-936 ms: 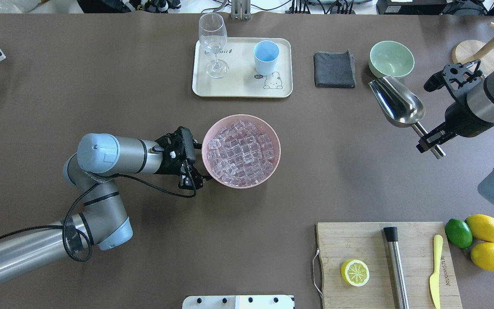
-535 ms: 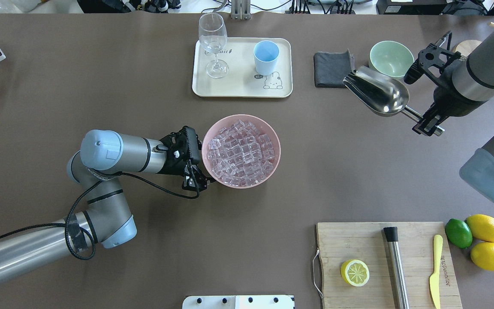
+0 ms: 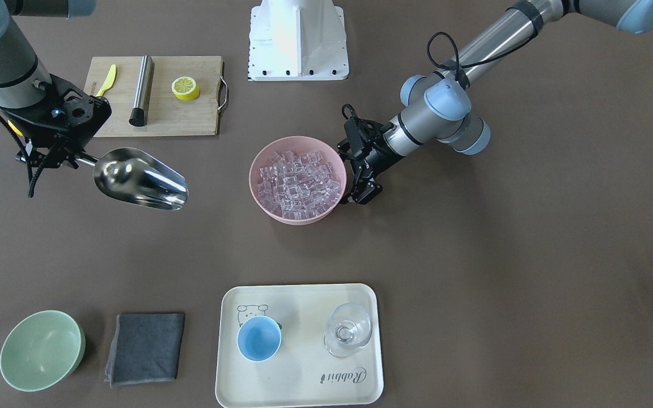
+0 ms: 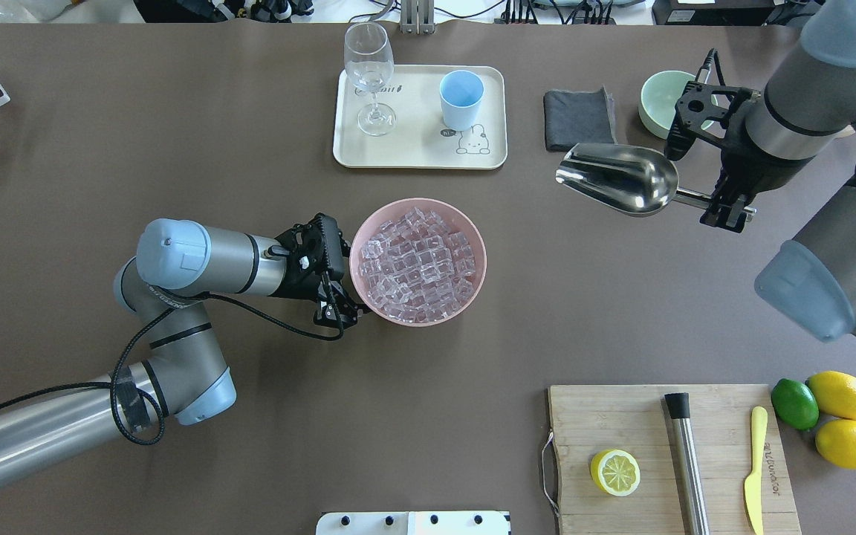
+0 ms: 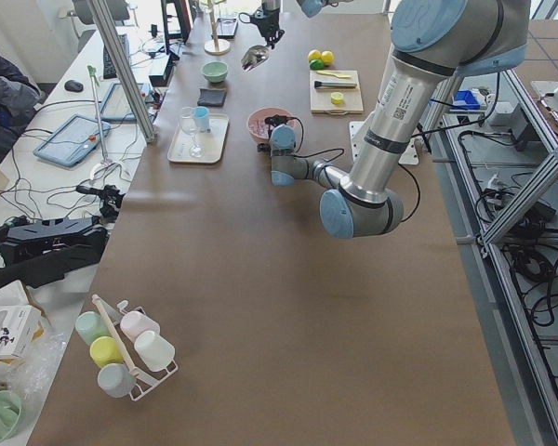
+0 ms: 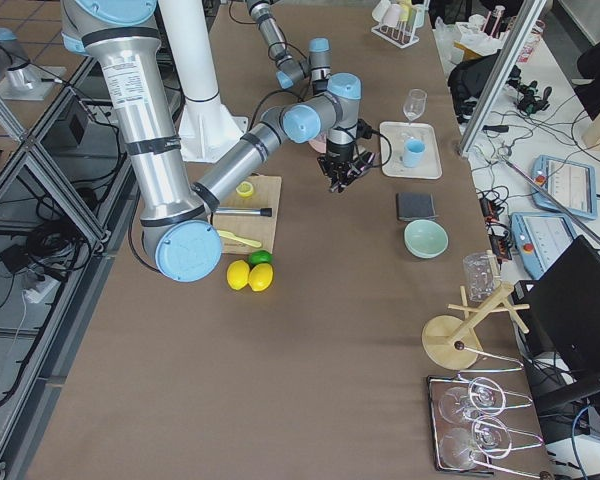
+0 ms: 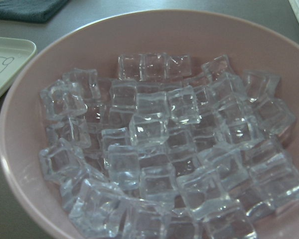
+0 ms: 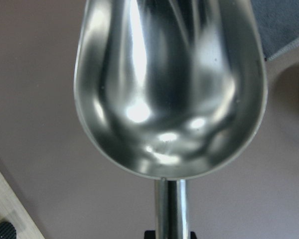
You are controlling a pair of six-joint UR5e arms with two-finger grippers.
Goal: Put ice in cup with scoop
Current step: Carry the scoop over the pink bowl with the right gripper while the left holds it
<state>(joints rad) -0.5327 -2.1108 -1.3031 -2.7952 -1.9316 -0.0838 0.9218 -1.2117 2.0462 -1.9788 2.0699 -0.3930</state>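
Note:
The ice (image 4: 417,264) fills a pink bowl (image 4: 472,223) at mid-table; it also shows in the front view (image 3: 298,180) and close up in the left wrist view (image 7: 159,149). My left gripper (image 4: 340,312) is at the bowl's left rim and is open. My right gripper (image 4: 725,206) is shut on the rod handle of the steel scoop (image 4: 617,178), held level and empty above the table, right of the bowl. The scoop's trough (image 8: 169,89) faces the bowl. The light-blue cup (image 4: 461,98) stands on the cream tray (image 4: 420,156).
A clear stemmed glass (image 4: 368,74) shares the tray. A grey cloth (image 4: 579,117) and a pale green bowl (image 4: 657,100) lie behind the scoop. A cutting board (image 4: 621,416) holds a lemon half, a steel cylinder and a yellow knife; lemons and a lime (image 4: 794,402) sit beside it.
My right arm has swung the scoop left toward the pink bowl and turned its handle level. My left gripper has stayed open at the bowl's left rim.

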